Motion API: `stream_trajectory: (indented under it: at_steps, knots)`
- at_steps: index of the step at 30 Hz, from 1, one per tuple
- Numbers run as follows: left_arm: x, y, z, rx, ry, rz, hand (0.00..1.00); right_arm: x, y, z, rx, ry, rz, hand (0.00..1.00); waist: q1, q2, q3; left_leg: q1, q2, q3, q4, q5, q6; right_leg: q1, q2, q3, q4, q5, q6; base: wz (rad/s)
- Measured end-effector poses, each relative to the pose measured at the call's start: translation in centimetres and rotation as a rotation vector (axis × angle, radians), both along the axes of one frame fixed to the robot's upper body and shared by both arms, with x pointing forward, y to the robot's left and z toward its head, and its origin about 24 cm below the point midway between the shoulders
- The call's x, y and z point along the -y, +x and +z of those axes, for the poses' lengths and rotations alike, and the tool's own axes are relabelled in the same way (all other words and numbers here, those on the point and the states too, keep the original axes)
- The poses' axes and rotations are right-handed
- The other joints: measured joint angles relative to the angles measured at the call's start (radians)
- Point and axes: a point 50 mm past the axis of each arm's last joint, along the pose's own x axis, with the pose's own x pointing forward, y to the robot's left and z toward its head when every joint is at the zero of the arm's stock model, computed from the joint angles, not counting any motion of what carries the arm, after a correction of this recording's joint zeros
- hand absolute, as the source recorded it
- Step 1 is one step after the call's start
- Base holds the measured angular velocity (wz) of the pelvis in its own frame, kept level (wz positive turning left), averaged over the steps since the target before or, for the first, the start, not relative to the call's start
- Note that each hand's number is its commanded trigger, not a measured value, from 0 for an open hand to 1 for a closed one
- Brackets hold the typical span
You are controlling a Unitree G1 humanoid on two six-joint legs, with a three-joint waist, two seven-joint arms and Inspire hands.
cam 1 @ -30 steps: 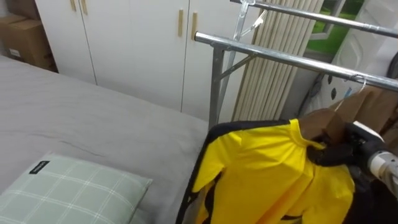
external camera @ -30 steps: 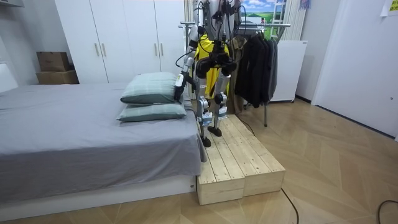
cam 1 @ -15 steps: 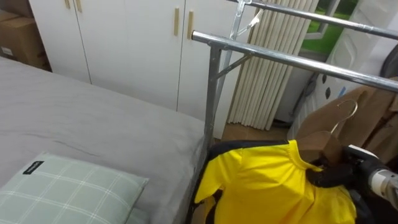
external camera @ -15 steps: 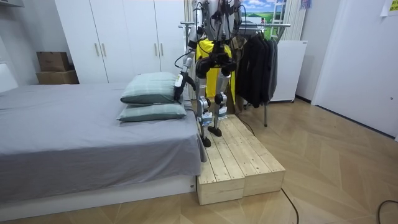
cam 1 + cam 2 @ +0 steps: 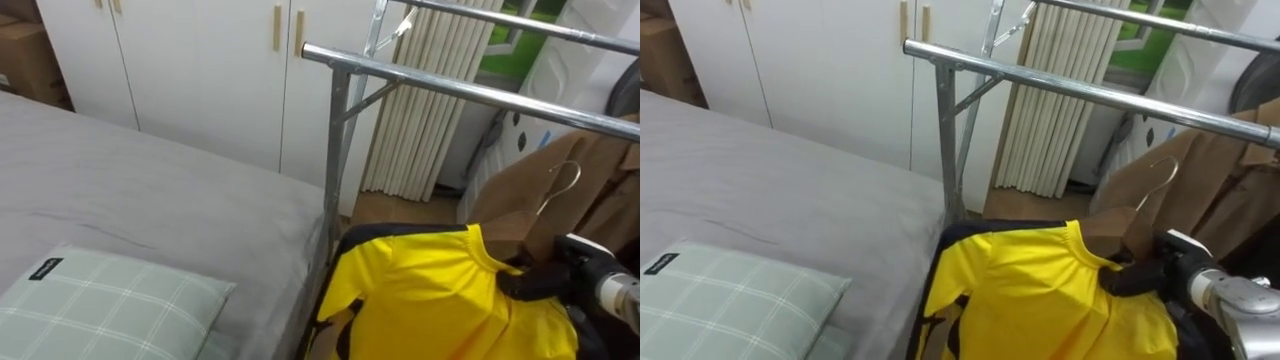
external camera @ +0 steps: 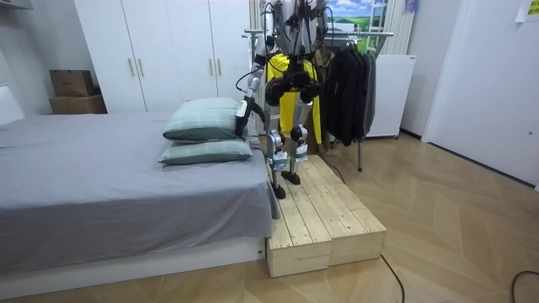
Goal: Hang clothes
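A yellow shirt (image 5: 430,295) with a dark trim hangs on a hanger whose metal hook (image 5: 562,186) points up at the right. My right hand (image 5: 538,279) is shut on the hanger at the shirt's collar. The hook is a little below the silver clothes rail (image 5: 470,93) and does not touch it. In the room view I stand on a wooden platform (image 6: 324,219) facing the rack, with the shirt (image 6: 285,84) in front of me. My left hand (image 6: 244,108) hangs low beside the bed.
A grey bed (image 5: 150,190) with a green checked pillow (image 5: 110,310) lies to the left, right against the rack's post (image 5: 335,150). A brown coat (image 5: 600,175) and dark clothes (image 6: 349,84) hang on the rack. White wardrobe doors (image 5: 200,70) stand behind.
My right hand has lowered the hanger, so the hook has dropped from close to the rail to well below it. The view has shifted slightly.
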Motion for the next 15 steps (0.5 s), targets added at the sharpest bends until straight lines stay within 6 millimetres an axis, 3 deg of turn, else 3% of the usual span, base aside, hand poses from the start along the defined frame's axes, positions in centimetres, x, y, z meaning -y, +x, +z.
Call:
stream_trajectory:
  at_steps: [4,7,15]
  knots:
    - [0.0,-0.8,0.1,-0.013,0.003,0.013,0.00,-0.1,1.8,3.3,0.114,-0.070,0.008,1.00,-0.006,0.000,-0.0003,0.001,-0.012,-0.021,-0.003,-0.004,0.010,0.007,0.007,0.022,-0.009,0.007,-0.001,-0.16]
    - [0.0,-1.3,0.1,-0.027,0.001,0.015,0.00,-0.1,2.3,4.6,0.171,-0.100,0.003,1.00,-0.017,0.000,-0.0002,0.013,-0.011,-0.022,-0.003,-0.002,0.007,0.022,0.007,0.022,-0.018,0.010,-0.002,0.00]
    - [0.1,-1.3,0.1,-0.027,0.000,0.003,0.00,-0.6,2.7,5.7,0.234,-0.126,0.007,1.00,-0.016,-0.002,0.0000,0.010,-0.012,-0.018,-0.001,-0.007,0.016,0.020,0.005,0.017,-0.018,0.014,0.004,0.00]
